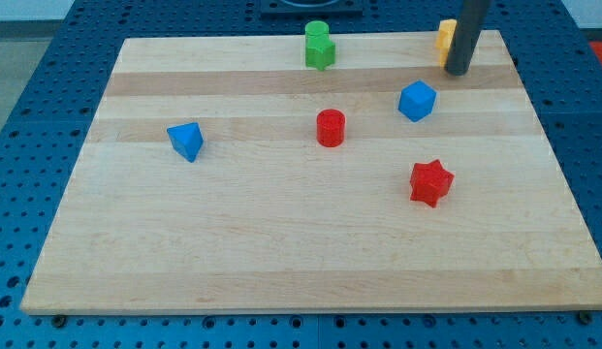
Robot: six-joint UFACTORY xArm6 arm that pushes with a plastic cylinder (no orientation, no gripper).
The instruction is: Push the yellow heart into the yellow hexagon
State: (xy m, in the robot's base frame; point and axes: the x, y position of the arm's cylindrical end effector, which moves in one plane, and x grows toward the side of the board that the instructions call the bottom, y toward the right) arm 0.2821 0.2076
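Note:
A yellow block [444, 41] shows at the view's top right, near the board's far edge. It is mostly hidden behind my rod, so its shape cannot be made out, and I cannot tell whether it is one block or two. My tip [459, 71] rests on the board just right of and below that yellow block, touching or nearly touching it.
On the wooden board [281, 252]: a green cylinder [316, 32] and green star [321, 52] together at the top centre, a red cylinder [331, 127] in the middle, a blue cube [417, 101] right of it, a red star [430, 182] lower right, a blue triangular block [186, 141] at the left.

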